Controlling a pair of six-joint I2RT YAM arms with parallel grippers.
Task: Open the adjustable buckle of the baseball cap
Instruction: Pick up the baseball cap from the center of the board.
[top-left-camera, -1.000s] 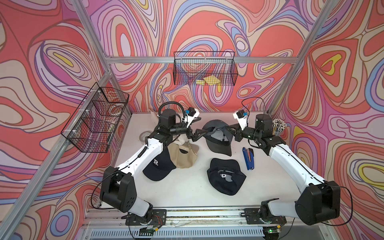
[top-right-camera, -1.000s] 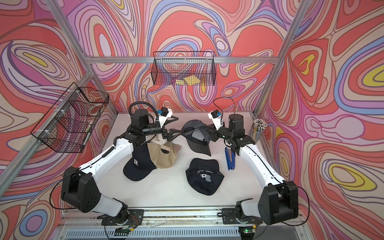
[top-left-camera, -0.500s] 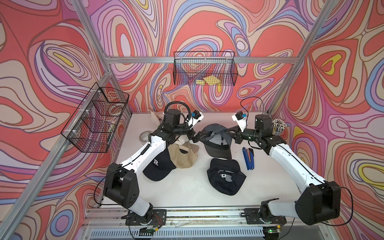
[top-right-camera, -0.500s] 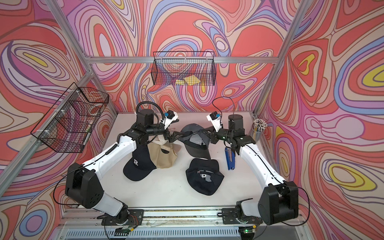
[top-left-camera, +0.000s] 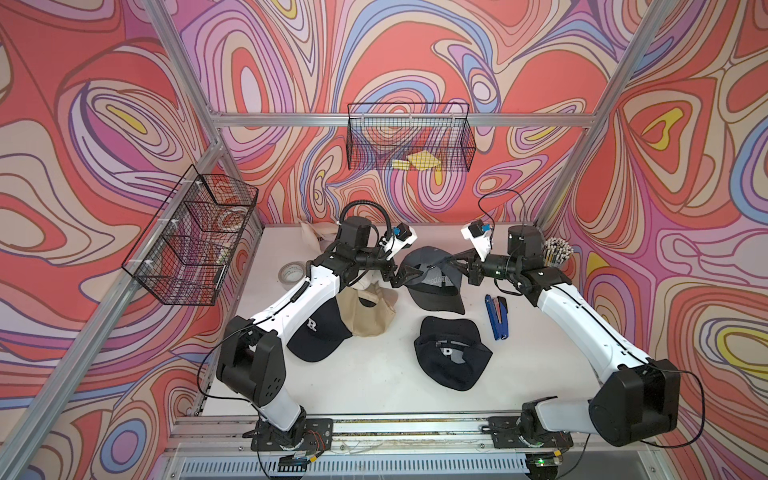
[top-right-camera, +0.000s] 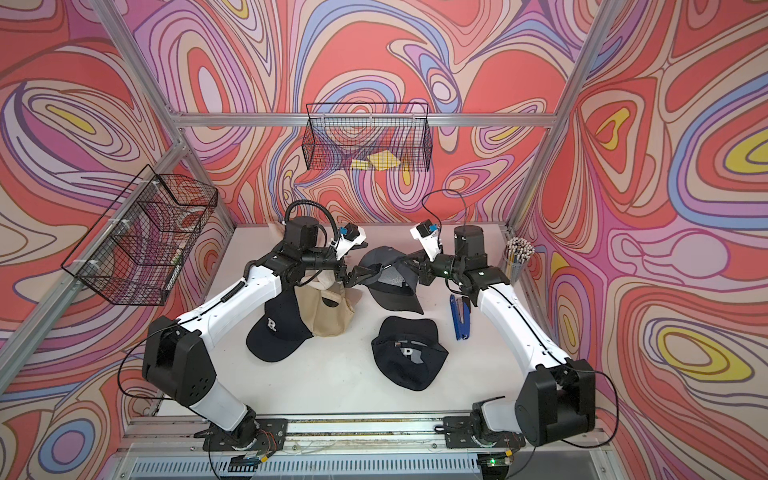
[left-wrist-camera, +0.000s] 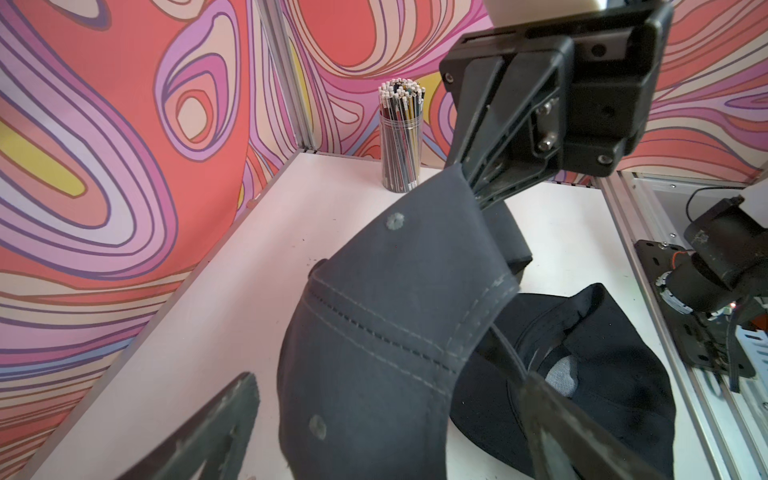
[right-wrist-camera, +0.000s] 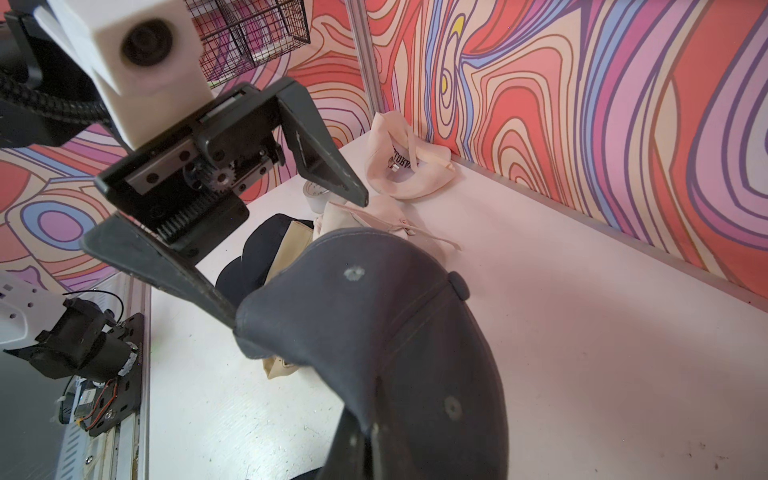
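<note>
A dark grey baseball cap (top-left-camera: 434, 286) (top-right-camera: 392, 291) hangs between both grippers at the back middle of the table, its brim in the air above the surface. My right gripper (top-left-camera: 459, 264) (right-wrist-camera: 365, 436) is shut on the back rim of the cap (right-wrist-camera: 374, 324). My left gripper (top-left-camera: 405, 276) (left-wrist-camera: 386, 415) stands open, with one finger (left-wrist-camera: 216, 424) on each side of the cap's opposite edge (left-wrist-camera: 374, 353). A thin strap runs across the cap's back opening. I cannot make out the buckle itself.
On the table lie a navy cap (top-left-camera: 316, 332), a tan cap (top-left-camera: 365, 311), a black cap (top-left-camera: 451, 357) and a cream cap (right-wrist-camera: 399, 166). There are also a blue stapler (top-left-camera: 496, 318), a pencil cup (top-left-camera: 557, 253) and a tape roll (top-left-camera: 291, 272). Wire baskets (top-left-camera: 191, 245) hang on the walls.
My left gripper has edged right, closer onto the grey cap, still open. The right gripper keeps its hold and has barely shifted.
</note>
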